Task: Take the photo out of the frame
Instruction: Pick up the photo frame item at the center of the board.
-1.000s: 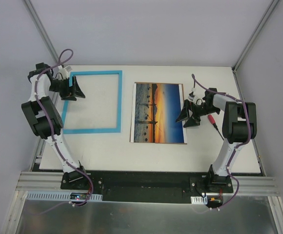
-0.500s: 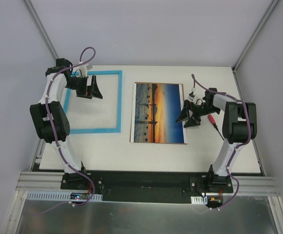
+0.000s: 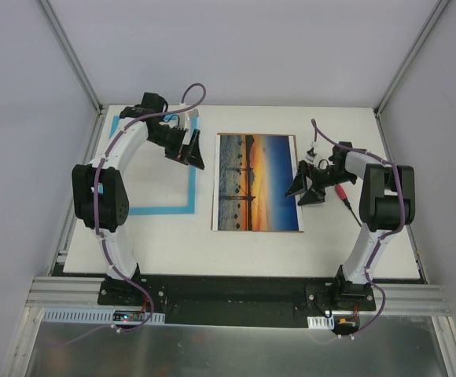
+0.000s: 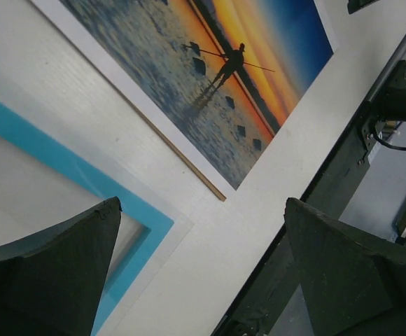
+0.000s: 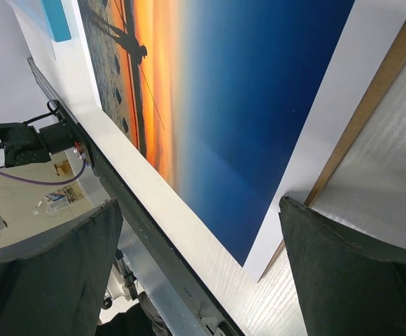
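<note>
Photo lies flat, face up, mid-tabletop, long side running from far edge to near edge. It's out of the frame and sits on a brown backing board. The board's thin edge peeks past the white border in both wrist views. Frame is flat on the left part of the tabletop, turquoise side up, with white tabletop showing through its opening. Its far-left corner is close to the tabletop's far-left corner. A strip of bare tabletop separates frame and photo, no contact. Left gripper hangs over the frame's right rail near its far end, tilted toward the photo, jaws spread wide, nothing between them. Left wrist view shows the frame corner under one finger and the photo's near-left corner ahead. Right gripper is at the photo's right edge, about midway along, jaws spread wide, gripping nothing. Its fingers straddle the photo and board edge; contact can't be told. Red-handled screwdriver lies just right of that gripper, toward the tabletop's right edge, partly hidden by the arm.
</note>
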`<act>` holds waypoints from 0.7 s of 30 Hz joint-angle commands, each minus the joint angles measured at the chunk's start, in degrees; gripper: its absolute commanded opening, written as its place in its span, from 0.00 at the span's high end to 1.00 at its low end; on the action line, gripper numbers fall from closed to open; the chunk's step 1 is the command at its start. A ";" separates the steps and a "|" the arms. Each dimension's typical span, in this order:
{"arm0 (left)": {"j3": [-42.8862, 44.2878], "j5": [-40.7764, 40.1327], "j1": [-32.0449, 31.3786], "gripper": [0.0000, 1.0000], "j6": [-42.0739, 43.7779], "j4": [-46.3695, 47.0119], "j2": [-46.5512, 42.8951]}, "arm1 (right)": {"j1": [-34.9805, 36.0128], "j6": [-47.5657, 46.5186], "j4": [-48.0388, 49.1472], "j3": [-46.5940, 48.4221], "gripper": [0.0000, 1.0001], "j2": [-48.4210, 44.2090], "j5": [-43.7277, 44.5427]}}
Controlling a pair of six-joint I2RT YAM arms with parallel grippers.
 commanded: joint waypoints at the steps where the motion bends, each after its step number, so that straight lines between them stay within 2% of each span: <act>1: 3.20 2.72 -3.20 0.01 -3.42 1.24 0.49 | -1.05 -0.40 -1.02 1.30 0.04 -2.43 2.86; 11: 4.78 1.58 -11.38 0.01 -9.48 5.63 7.78 | -2.37 -0.13 -0.84 1.21 0.04 -2.87 1.03; 16: 4.43 0.01 -12.79 0.01 -13.26 8.71 11.22 | -2.63 -0.22 -0.58 1.13 0.04 -4.54 -1.62; 21: 0.49 -4.47 -12.79 0.01 -16.24 13.36 10.17 | -2.72 -0.05 -0.14 1.04 0.04 -5.95 2.15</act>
